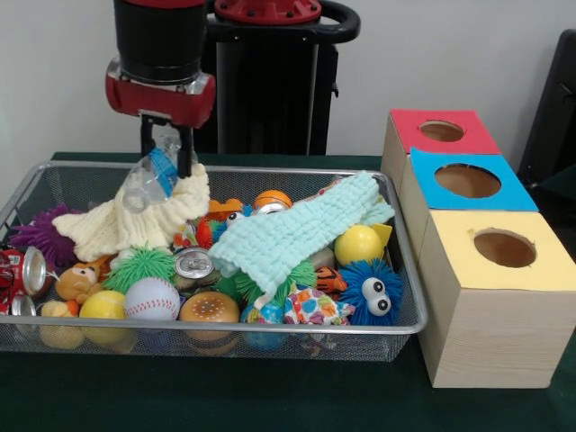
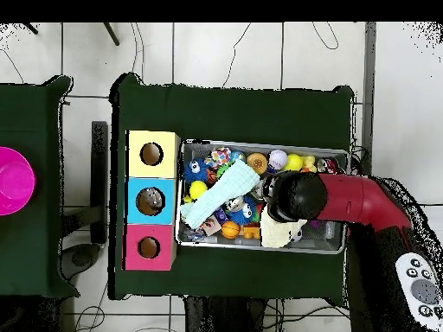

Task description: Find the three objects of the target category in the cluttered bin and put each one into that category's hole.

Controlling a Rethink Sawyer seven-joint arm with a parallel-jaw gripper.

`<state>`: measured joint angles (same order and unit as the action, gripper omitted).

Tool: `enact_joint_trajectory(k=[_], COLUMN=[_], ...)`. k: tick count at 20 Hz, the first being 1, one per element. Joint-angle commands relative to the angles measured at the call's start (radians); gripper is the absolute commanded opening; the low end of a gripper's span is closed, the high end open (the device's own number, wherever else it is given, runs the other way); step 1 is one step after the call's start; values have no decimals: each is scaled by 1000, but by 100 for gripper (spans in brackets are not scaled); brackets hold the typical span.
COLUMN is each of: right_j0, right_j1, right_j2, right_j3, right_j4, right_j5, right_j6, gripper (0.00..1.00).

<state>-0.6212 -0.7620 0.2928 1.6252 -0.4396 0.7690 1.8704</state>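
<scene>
gripper [image 1: 166, 160]: clamped on a clear plastic bottle [image 1: 149, 182] with a blue label, held tilted above the middle of the bin
bin [image 1: 396, 326]: mesh basket, still packed with balls, cans, fuzzy toys, cloths
snag: cream cloth [image 1: 126, 220] lies heaped in the bin behind the bottle; can't tell if it's pinched too
hole [image 1: 441, 130]: in the red box, farthest of the three boxes beside the bin, at the opposite end from the gripper
step: looks like carrying the bottle to the red hole
how: lift straight up clear of the cloth before traversing; if it comes along, it likely blocks the hole
route: travel along the bin's far rim, high enough to clear the mint cloth [image 1: 297, 236]
release: centre over the hole, bottle end-down, since it's long next to the opening
</scene>
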Motion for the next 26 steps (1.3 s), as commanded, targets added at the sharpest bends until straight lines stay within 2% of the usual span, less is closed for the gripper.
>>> enact_joint_trajectory(k=[1,13,26], right_j0=[35,119,226], right_j1=[-3,-16,-48], right_j2=[76,45,-12], right_j3=[1,15,11], right_j4=[73,144,215], right_j5=[72,11,16], right_j6=[-16,68,158], gripper=[0,0,0])
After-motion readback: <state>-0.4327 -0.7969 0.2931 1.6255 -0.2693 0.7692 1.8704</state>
